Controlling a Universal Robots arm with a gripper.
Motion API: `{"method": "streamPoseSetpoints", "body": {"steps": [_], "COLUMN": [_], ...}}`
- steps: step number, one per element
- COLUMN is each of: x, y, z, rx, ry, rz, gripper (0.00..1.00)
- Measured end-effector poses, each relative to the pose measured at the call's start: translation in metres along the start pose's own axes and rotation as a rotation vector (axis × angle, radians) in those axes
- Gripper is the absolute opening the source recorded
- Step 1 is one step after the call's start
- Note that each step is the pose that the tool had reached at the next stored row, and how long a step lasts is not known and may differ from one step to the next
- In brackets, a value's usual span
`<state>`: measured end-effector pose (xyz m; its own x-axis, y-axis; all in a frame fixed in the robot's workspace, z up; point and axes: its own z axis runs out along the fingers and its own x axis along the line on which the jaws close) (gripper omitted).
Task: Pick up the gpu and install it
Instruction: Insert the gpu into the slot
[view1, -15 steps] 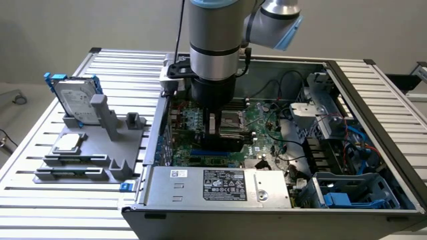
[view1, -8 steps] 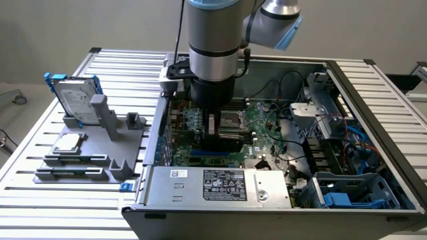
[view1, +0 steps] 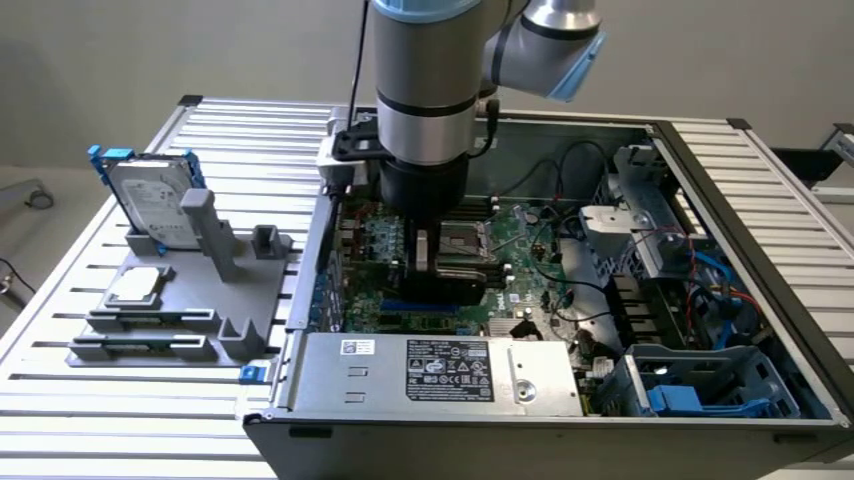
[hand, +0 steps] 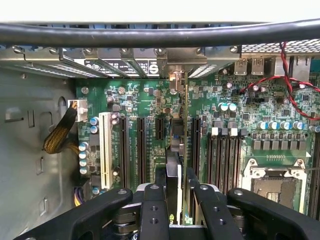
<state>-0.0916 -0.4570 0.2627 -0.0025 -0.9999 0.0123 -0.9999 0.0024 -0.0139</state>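
Inside the case (view1: 534, 452), the gripper (hand: 176, 175) is clamped on the gpu (hand: 176, 140), with one finger on each face of the card. The wrist view shows the card edge-on and upright over the motherboard (hand: 145, 100). It runs parallel to the black slots (hand: 123, 150), and its silver bracket meets the case's rear wall. Whether the card's edge is seated in a slot cannot be told. The same view shows a white slot (hand: 105, 150) and the open socket (hand: 275, 182).

The exterior view adds the surroundings. The arm (view1: 424, 80) descends from 12 o'clock into the case, which lies open-side up on a slatted metal table (view1: 80, 420) before a plain grey wall (view1: 134, 50). The power supply (view1: 441, 372) occupies the case at 6 o'clock, and a blue caddy (view1: 694, 395) sits at 4 o'clock.

At 9 o'clock, the exterior view's left, a grey fixture (view1: 174, 325) stands on the table beside the case. It holds the hard drive (view1: 150, 200) upright and the processor chip (view1: 138, 285) lying flat.
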Motion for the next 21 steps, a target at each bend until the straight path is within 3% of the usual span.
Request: {"method": "streamPoseSetpoints", "body": {"steps": [14,21], "x": [0.0000,0.0001], "y": [-0.0002,-0.0004], "z": [0.0035,-0.0040], "rx": [0.0000,-0.0013], "ry": [-0.0096,-0.0110], "rz": [-0.001,-0.001], "gripper": [0.26,0.26]}}
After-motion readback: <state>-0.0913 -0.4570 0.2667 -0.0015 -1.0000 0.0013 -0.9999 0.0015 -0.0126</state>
